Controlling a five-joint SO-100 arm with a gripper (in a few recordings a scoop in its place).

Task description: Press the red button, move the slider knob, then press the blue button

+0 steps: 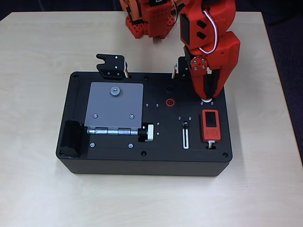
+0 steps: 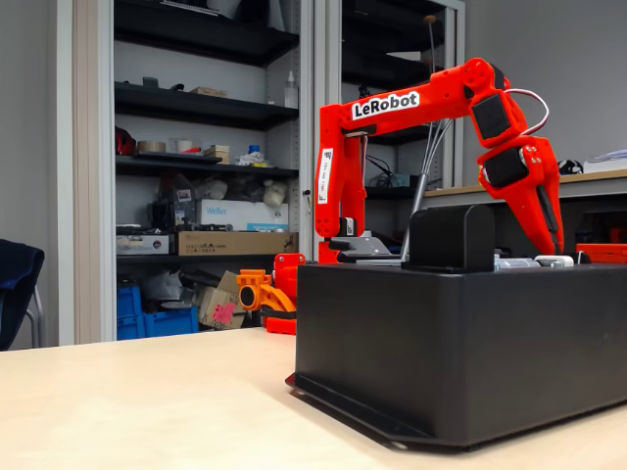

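Note:
My orange gripper (image 1: 207,96) points straight down onto the top of the black box (image 1: 118,156), at its far right, with the fingertips drawn together and nothing between them. A sliver of white surround (image 1: 207,100) peeks out beneath the tips. The red button and the blue button are hidden under the gripper. The slider knob (image 1: 185,125) is a dark stub at the far end of its white-rimmed slot (image 1: 185,138), left of and nearer than the gripper. In the fixed view the gripper (image 2: 552,240) comes down behind the box's top edge (image 2: 460,269).
On the box are a red device with a black screen (image 1: 210,125) just in front of the gripper, a red ring socket (image 1: 169,101), a grey hinged door (image 1: 114,106) and a white-and-black cylindrical knob (image 1: 148,133). Black brackets (image 1: 112,66) stand at the box's far edge.

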